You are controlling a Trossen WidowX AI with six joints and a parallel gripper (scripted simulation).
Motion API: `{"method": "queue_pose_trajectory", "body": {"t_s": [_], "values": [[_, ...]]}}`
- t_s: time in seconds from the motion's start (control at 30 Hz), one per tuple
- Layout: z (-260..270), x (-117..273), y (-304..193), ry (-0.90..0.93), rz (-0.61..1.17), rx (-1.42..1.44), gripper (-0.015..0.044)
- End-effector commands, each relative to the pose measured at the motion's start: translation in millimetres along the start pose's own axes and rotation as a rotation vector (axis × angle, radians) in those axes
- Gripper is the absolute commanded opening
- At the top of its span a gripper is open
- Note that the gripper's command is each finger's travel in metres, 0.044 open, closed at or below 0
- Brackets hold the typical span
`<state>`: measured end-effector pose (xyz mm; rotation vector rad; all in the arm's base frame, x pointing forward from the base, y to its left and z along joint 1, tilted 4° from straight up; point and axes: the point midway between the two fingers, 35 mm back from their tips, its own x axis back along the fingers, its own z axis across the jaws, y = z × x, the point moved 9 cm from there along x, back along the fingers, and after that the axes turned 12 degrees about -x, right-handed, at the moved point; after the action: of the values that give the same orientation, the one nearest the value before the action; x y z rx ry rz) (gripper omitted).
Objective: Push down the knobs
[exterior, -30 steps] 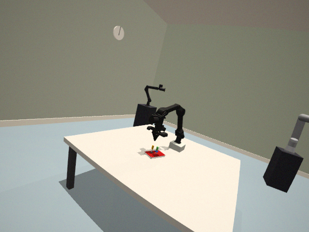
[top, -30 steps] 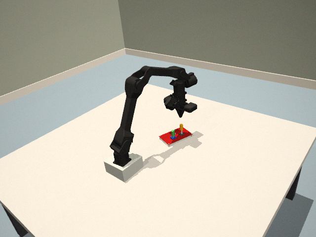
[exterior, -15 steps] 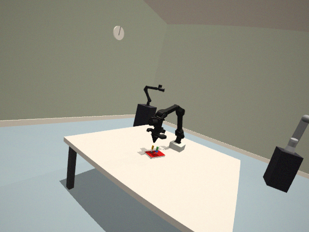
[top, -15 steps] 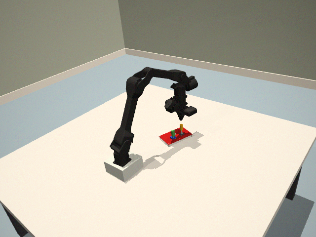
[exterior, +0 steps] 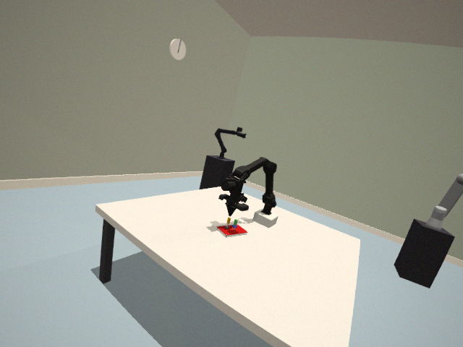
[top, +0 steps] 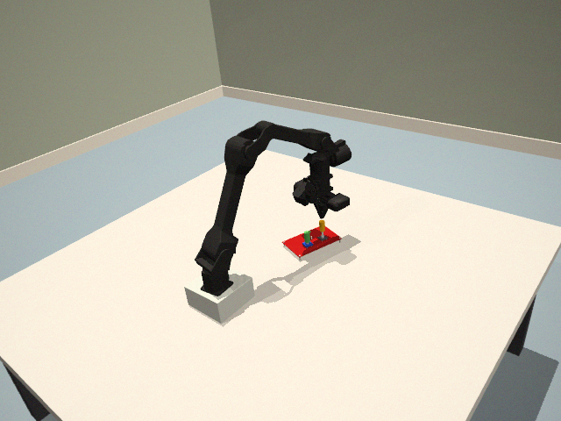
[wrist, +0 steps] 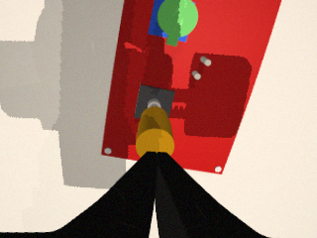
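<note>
The red board [top: 295,246] [exterior: 228,232] [wrist: 225,30] stands on short legs on the table. The orange knob [top: 322,224] [exterior: 228,220] [wrist: 155,142] sits high on its shaft, with pale shaft showing between it and the dark grey potentiometer [top: 323,238] [wrist: 145,99]. The green knob [top: 307,237] [exterior: 235,222] [wrist: 177,18] stands upright, low over the blue potentiometer [top: 308,245] [wrist: 154,25]; I cannot tell if they touch. My gripper [top: 322,217] [exterior: 230,215] [wrist: 155,162] is shut and empty, its tips just above the orange knob. Contact is not clear.
Two small pale pins [wrist: 205,61] [wrist: 196,75] stand on the board beside the potentiometers. The arm's white base block [top: 203,301] [exterior: 265,217] is on the table. Two other arms on dark pedestals [exterior: 216,172] [exterior: 424,251] stand beyond the table.
</note>
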<state>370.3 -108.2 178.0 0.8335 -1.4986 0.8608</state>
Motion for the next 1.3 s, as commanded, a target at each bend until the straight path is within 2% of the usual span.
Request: {"method": "queue_pose_trajectory", "body": {"t_s": [0.0, 1.27], "values": [[0.2, -7.2, 0.4, 0.003, -0.004, -0.004, 0.0], [0.2, -11.8, 0.4, 0.003, -0.005, -0.003, 0.0]]}}
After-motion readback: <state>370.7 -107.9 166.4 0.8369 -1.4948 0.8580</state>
